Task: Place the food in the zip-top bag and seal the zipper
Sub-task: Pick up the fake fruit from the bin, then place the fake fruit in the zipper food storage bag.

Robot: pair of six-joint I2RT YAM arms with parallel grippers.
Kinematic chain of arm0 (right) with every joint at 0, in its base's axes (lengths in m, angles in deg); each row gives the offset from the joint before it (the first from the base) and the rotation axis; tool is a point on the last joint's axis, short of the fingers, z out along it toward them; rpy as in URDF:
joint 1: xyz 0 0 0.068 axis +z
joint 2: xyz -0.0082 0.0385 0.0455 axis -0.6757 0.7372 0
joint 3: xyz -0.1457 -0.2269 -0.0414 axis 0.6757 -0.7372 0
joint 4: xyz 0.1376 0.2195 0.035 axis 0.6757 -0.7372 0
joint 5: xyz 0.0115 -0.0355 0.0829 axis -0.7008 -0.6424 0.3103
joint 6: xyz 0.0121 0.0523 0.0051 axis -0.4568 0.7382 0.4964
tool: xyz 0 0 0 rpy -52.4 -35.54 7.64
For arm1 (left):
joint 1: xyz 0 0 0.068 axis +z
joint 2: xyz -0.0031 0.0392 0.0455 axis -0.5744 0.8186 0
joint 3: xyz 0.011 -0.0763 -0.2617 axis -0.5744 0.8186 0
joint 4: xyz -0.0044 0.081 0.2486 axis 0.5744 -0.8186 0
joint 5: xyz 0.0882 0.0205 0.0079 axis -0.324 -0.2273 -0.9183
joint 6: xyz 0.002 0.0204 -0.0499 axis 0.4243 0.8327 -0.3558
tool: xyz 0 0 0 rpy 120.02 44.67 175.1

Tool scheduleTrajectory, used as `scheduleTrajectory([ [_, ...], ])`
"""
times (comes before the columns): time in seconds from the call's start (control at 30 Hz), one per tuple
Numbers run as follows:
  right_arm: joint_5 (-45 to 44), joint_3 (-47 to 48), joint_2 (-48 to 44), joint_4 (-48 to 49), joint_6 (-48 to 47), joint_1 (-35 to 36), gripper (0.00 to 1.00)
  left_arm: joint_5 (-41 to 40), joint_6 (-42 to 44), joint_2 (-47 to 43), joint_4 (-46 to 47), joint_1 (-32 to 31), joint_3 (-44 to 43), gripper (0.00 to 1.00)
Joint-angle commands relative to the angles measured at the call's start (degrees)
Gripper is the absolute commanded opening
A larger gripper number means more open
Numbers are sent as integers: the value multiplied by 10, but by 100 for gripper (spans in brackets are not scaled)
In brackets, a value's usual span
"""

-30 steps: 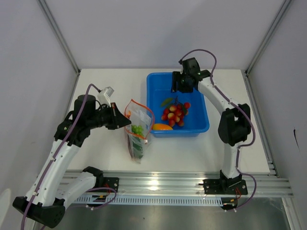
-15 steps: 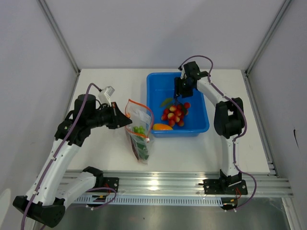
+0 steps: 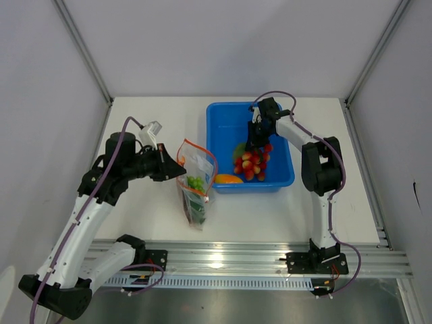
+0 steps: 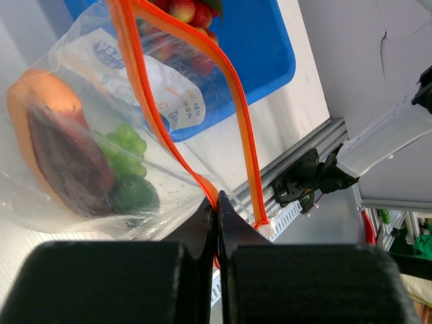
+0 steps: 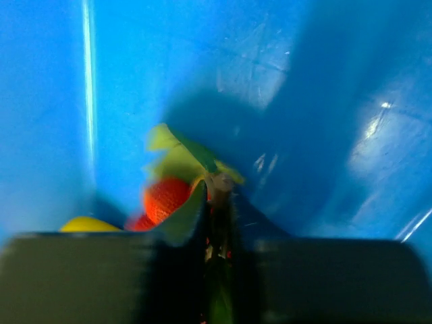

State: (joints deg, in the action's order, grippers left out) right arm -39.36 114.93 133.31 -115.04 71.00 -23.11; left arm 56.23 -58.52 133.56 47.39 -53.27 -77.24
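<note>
- zip-top bag [image 3: 196,183]: on the bench [image 3: 152,125], just beside the blue bin [image 3: 285,177]. Mouth open, zipper [image 4: 237,115] unsealed; meat slice [image 4: 62,156] and cucumber [image 4: 135,196] inside.
- left gripper [image 4: 217,210]: fingers pinched on the bag's rim.
- small red fruits [image 3: 251,164]: in the bin, shifted since a second ago. The right gripper [image 3: 258,138] has come down, fingers narrow on the stem, so a lift is likely next.
- orange-yellow piece [image 3: 228,179]: not yet bagged.
- Obstruction: the bin wall stands between fruits and bag.

A white table [image 3: 155,121] sits between plain pale walls [image 3: 223,40], slanted metal posts [image 3: 82,48] rising from its far corners. A ribbed aluminium rail [image 3: 256,255] runs along its near edge, catching glare.
</note>
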Motion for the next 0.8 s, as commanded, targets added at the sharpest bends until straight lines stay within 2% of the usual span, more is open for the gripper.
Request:
scheduleTrajectory([
  [0.0,2,4,-38,18,2,-1,0,20,0,-1,36,3,-4,1],
  [0.23,-61,19,-98,27,34,-2,0,15,1,9,34,3,-8,1],
  [0.5,-100,15,-249,49,114,6,0,13,-5,20,43,4,-4,1],
  [0.77,-119,50,-347,62,172,95,0,16,-10,34,57,4,-3,1],
])
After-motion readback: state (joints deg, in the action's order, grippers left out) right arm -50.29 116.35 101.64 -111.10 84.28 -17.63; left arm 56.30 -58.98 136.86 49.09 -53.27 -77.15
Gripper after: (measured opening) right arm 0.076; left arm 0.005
